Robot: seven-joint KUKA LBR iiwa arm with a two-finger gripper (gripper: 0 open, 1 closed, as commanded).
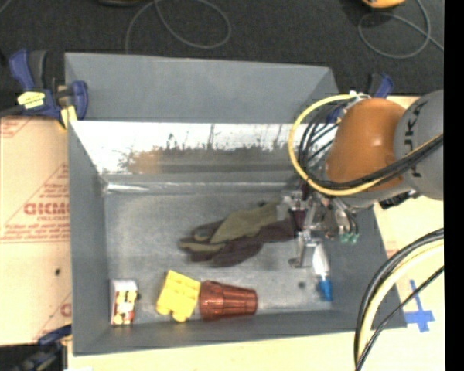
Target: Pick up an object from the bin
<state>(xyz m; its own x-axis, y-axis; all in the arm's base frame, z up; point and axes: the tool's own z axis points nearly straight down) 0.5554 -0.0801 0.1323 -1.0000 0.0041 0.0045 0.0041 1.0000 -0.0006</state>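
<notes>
Camera view from above: in the lower left of the grey bin (85,230) a small red, white and yellow box (124,301) is seen, then a yellow block (178,294) touched by a reddish-brown cup (226,300) laid on its side. An olive and dark glove-like cloth (232,234) is spread across the middle. The hand (309,234) is set at the cloth's right end; whether it is released or clenched cannot be told. A blue and white pen-like thing (322,278) is seen just below it.
</notes>
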